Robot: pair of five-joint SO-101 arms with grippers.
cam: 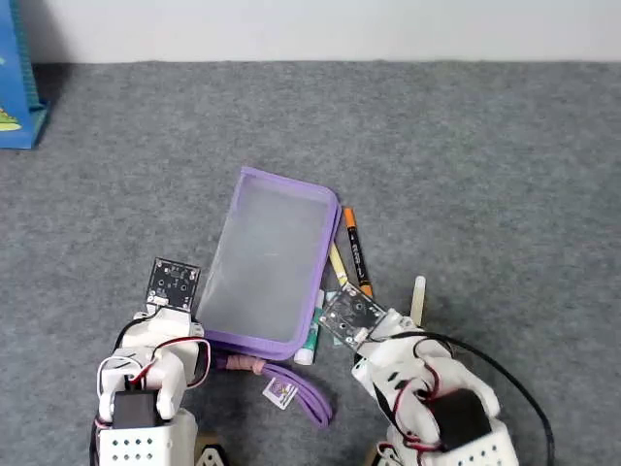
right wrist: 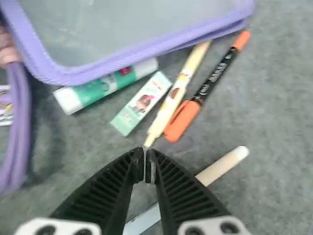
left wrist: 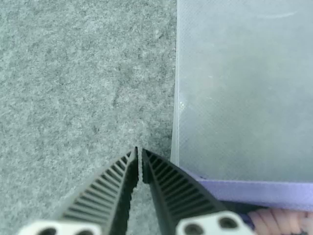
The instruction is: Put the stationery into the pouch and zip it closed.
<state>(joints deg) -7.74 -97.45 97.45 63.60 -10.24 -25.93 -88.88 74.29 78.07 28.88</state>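
1. Two arms sit at the near edge of the grey mat (cam: 485, 175), one on each side of the purple pouch (cam: 267, 267).
2. The pouch lies flat with its clear panel up. Its strap (cam: 301, 388) trails off the near end beside a small tag (cam: 280, 392).
3. The left gripper (left wrist: 138, 152) is low over the mat, just beside the pouch's near left corner. Its jaws are closed and hold nothing.
4. The right gripper (right wrist: 145, 152) has its jaws pressed together and empty, with the tips right at the near end of a pale yellow pen (right wrist: 176, 93).
5. All the stationery lies outside the pouch, along its right edge. A green and white glue stick (right wrist: 102, 90) is closest to the pouch, then a small green packet (right wrist: 142, 103), the yellow pen and an orange marker (right wrist: 205, 93).
6. A cream stick (right wrist: 222, 166) lies apart from these, further right.
7. A blue box (cam: 15, 87) stands at the far left corner.
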